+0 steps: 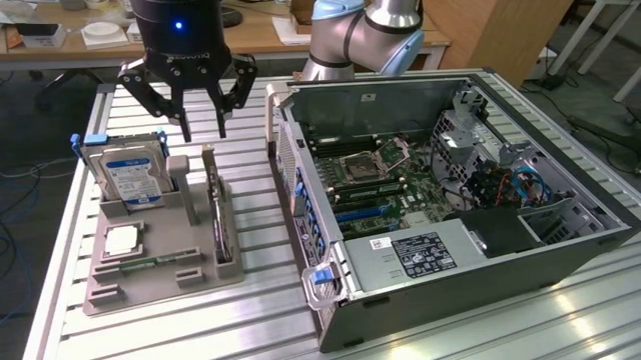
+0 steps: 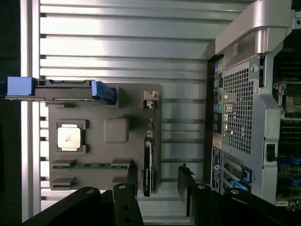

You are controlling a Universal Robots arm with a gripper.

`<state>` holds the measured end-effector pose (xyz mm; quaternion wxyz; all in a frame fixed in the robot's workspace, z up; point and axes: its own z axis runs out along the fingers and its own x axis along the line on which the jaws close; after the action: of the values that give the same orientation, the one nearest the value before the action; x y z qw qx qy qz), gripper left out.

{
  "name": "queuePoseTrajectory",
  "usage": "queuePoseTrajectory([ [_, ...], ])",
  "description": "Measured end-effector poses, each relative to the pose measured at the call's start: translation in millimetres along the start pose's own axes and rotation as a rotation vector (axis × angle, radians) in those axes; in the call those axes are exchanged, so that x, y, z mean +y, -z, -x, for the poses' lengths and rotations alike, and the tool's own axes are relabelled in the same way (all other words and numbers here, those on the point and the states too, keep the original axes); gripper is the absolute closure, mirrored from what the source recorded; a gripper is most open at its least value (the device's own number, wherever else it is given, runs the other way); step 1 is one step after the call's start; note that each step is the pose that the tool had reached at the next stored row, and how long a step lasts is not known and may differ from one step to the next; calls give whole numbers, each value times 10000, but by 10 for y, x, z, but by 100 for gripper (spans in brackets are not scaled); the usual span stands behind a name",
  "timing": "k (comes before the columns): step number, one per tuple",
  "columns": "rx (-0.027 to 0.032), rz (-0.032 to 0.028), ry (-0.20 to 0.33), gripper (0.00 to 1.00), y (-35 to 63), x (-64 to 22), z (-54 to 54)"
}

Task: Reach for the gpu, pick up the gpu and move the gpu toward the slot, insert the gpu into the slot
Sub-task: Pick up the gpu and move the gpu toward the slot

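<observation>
The gpu point(image 1: 215, 214) is a thin dark card standing on edge in the right-hand groove of the grey holder tray point(image 1: 150, 285). In the wrist view the gpu point(image 2: 147, 165) is a narrow dark strip with its metal bracket end point(image 2: 150, 99) farther off. My gripper point(image 1: 203, 129) hangs open above the tray's right side, clear of the card. The wrist view has the gripper point(image 2: 159, 175) with its fingertips standing to either side of the card's near end, well above it. Blue expansion slots point(image 1: 362, 214) lie on the motherboard inside the open computer case point(image 1: 451, 251).
On the tray point(image 2: 115, 129) a blue-labelled hard drive point(image 1: 130, 176) stands upright, with a silver processor point(image 1: 122, 240) and a green memory stick point(image 1: 150, 263) beside it. The case's rear panel point(image 2: 237, 110) and handle point(image 1: 323, 281) face the tray. The slatted metal table point(image 1: 251, 315) carries everything.
</observation>
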<state>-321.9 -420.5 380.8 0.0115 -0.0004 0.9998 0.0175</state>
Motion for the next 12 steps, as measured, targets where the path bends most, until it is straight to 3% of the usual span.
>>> queuePoseTrajectory([
  [3,0,-52,3,53,-24,-4,0],
  [12,0,-58,2,53,-125,-21,-4],
])
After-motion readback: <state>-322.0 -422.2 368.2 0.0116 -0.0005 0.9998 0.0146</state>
